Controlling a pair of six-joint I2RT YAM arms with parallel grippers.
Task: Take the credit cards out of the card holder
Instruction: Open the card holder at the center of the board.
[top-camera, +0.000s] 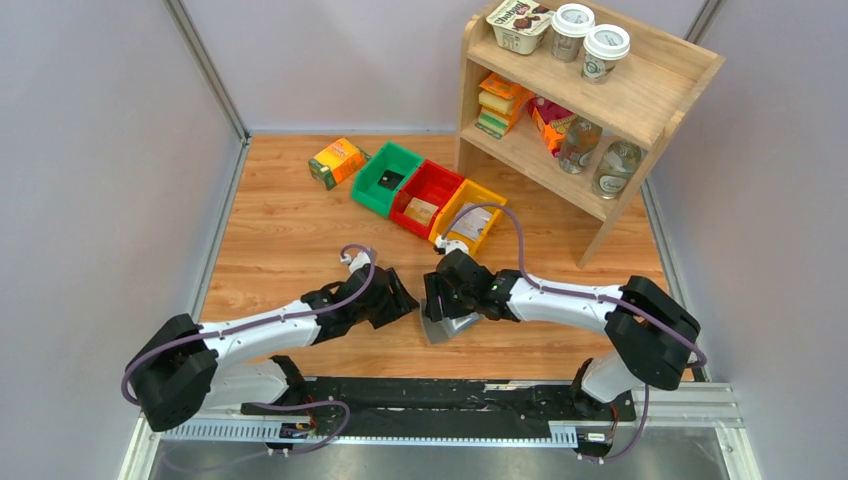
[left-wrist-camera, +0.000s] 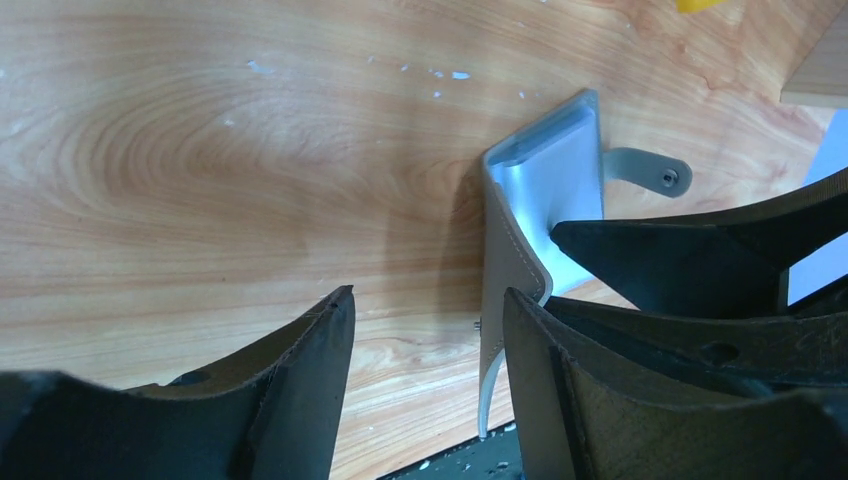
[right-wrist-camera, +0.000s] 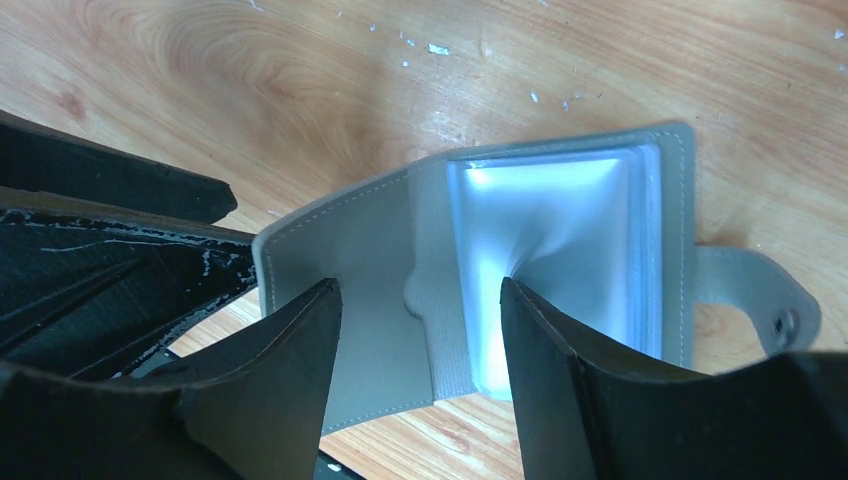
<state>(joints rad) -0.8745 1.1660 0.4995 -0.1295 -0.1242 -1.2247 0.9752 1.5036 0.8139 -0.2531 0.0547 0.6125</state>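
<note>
Occupying the full work area, a light-brown wood-grain tabletop (top-camera: 290, 230) is carrying every item. A two-tier open wooden shelf unit (top-camera: 640, 100) is standing at the far right, holding cups, bottles and packets. Two white-and-black arms are reaching inward from the near edge, their wrists meeting near the front centre. Three open plastic bins are sitting in a touching row left of the shelf unit: a green bin (top-camera: 368, 172), a red bin (top-camera: 440, 168) and a yellow bin (top-camera: 485, 190). An orange-and-green cardboard carton (top-camera: 337, 161) is lying just left of the green bin.

The small grey bifold card holder (top-camera: 447, 328) (left-wrist-camera: 545, 180) (right-wrist-camera: 420, 260) is lying opened on the tabletop close to the near edge, inner face up, between the two grippers.

The right gripper (top-camera: 440, 305) (right-wrist-camera: 418, 290) is straddling the fold with its fingers spread, one tip puckering the clear blue-grey pocket (right-wrist-camera: 560, 230). Whether credit cards are sitting inside that pocket cannot be told.

The left gripper (top-camera: 405, 300) (left-wrist-camera: 428, 300) is standing with its fingers spread and pinching nothing. Its right finger is sitting just beside the holder's raised grey flap; contact cannot be told.

The grey snap tab (left-wrist-camera: 650, 172) (right-wrist-camera: 760, 300) is projecting from the holder's edge, flat on the wood.
</note>
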